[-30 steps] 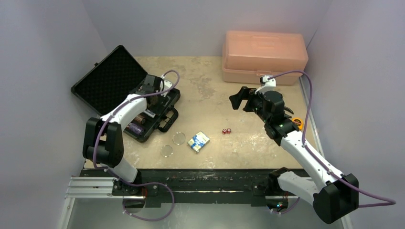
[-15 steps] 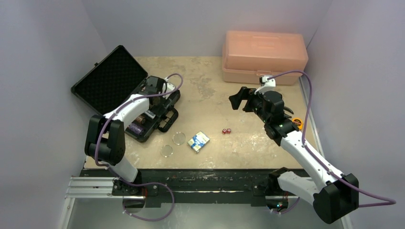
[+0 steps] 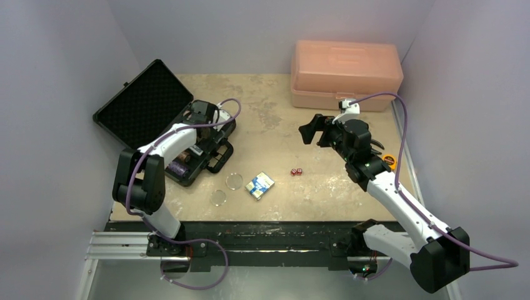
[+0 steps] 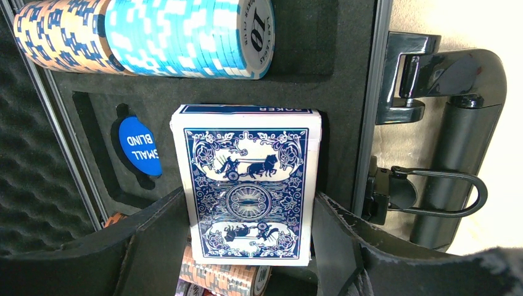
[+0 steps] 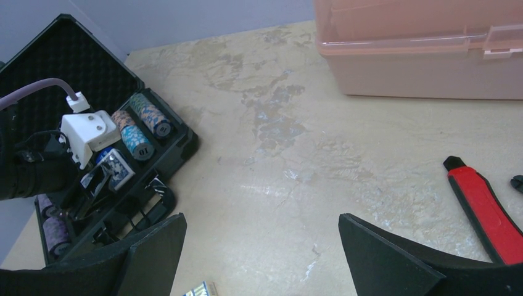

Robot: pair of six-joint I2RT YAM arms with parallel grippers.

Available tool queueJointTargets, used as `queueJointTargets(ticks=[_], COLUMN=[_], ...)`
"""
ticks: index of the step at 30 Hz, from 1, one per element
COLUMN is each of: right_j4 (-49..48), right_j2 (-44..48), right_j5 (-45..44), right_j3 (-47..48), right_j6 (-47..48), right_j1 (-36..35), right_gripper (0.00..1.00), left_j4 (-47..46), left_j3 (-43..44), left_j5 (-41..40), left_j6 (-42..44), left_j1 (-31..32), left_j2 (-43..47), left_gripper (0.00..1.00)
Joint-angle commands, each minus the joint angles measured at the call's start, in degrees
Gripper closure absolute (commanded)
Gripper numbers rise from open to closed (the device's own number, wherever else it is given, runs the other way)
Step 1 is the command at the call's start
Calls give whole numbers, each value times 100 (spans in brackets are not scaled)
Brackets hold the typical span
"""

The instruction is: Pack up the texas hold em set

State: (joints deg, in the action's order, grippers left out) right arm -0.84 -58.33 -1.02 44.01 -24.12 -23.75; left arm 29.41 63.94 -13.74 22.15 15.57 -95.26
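From above: holds the left tool (image 3: 201, 115) inside the open black briefcase (image 3: 144, 103) at ten o'clock; hangs the right tool (image 3: 312, 130) near two o'clock, jaws wide apart, above the bench (image 3: 275, 112).
Left wrist: clamps a blue card deck (image 4: 247, 185) over the foam (image 4: 333, 55), chip rows (image 4: 185, 31) at twelve.
Right wrist: shows spread fingers (image 5: 395, 259), briefcase at nine.

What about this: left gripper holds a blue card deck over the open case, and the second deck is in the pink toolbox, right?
No. The top view shows the second deck lying on the table, not in the pink toolbox. The left gripper does hold a blue card deck over the open case.
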Motion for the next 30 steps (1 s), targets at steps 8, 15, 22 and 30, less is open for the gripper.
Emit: queueJointTargets(ticks=[8,15,22,30], right_j4=[-111,-118,-92,-100], right_j2=[164,157,121,89], right_j5=[-160,-157,-162,-158], right_j3=[-33,-25,-15,-15], right_j6=[99,96,109,109], right_j1=[-59,-107,-128,-150], right_gripper=[1,1,1,1], left_j4=[111,237,128,151], left_j3=[-30,-54,-235,-192], left_j5=[476,612,535,390], left_j6=[-150,-194,-146,-98], left_j1=[95,130,131,130], left_j2=[3,57,361,575], left_gripper=[100,79,48,7])
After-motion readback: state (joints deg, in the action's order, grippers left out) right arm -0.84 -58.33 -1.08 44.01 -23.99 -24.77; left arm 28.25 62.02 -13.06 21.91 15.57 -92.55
